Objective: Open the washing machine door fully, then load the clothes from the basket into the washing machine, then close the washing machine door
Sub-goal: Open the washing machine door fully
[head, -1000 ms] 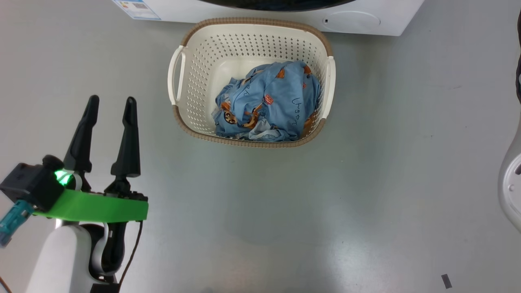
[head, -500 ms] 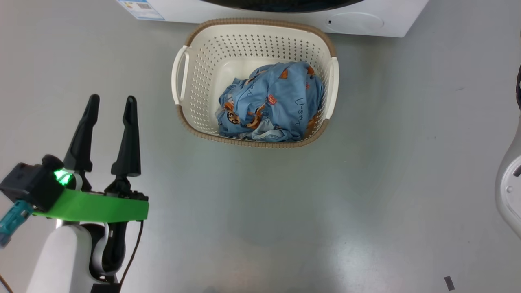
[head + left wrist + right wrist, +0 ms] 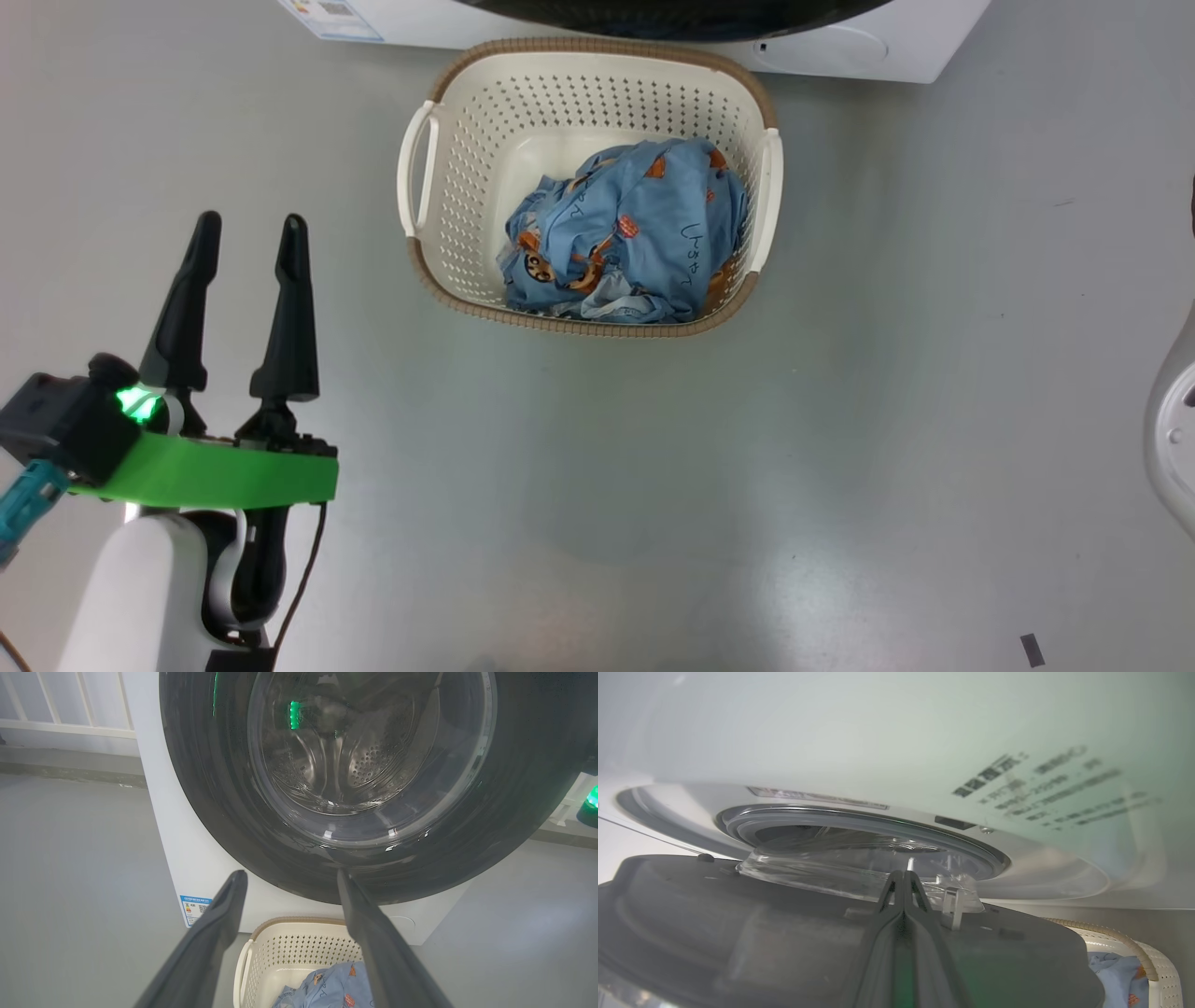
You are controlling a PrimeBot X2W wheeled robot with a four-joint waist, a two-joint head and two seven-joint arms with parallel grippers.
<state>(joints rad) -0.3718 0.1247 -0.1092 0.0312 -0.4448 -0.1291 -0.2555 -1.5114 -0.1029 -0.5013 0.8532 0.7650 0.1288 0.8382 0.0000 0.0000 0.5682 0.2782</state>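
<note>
Crumpled blue, orange-printed clothes (image 3: 621, 233) lie in the cream basket (image 3: 597, 49). Left of the basket, left gripper (image 3: 250, 222) fingers gape wide, empty; right gripper (image 3: 903, 875) fingers are pressed together.

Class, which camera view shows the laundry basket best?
The head view: the whole basket shows from above, both handles and the clothes inside. The left wrist view catches one end at its bottom edge; the right wrist view, just a corner.

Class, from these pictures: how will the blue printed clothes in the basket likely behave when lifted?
Probably floppy: the clothes lie crumpled in folds, so they should drape. Likely light, the fabric looking thin. Sitting below the basket rim, they might drag on it.
</note>
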